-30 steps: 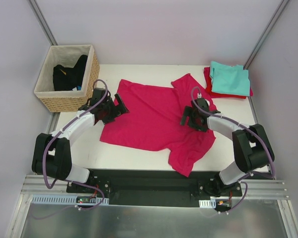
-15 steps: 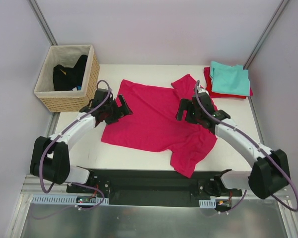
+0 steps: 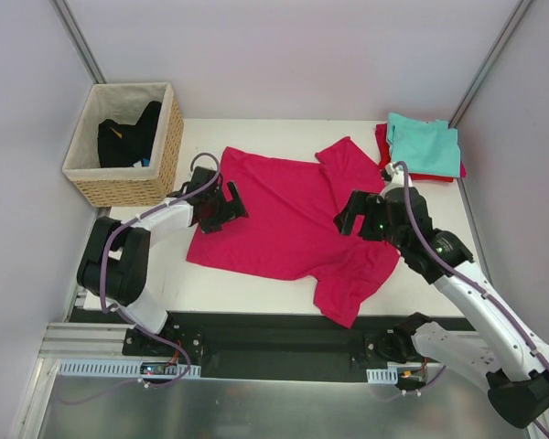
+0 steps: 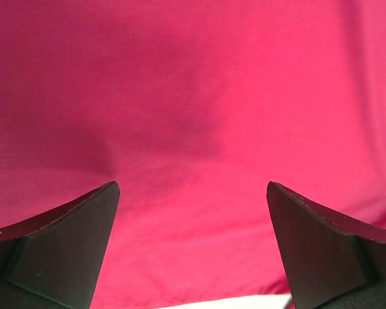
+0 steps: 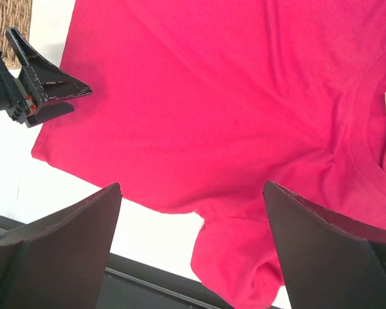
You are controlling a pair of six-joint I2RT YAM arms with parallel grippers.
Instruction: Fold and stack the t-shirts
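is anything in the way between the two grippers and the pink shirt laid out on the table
Nothing visible. The left gripper and right gripper both hang open over the magenta t-shirt, and each wrist view shows only the shirt and parts of the table between the fingers.

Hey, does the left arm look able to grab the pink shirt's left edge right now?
Probably yes: the left gripper hangs open over the left edge of the pink t-shirt, nothing between them.

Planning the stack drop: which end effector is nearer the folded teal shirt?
Right. The right end effector hangs over the pink shirt at its neck end, close to the teal shirt; the left end effector is at its opposite edge, near the basket.
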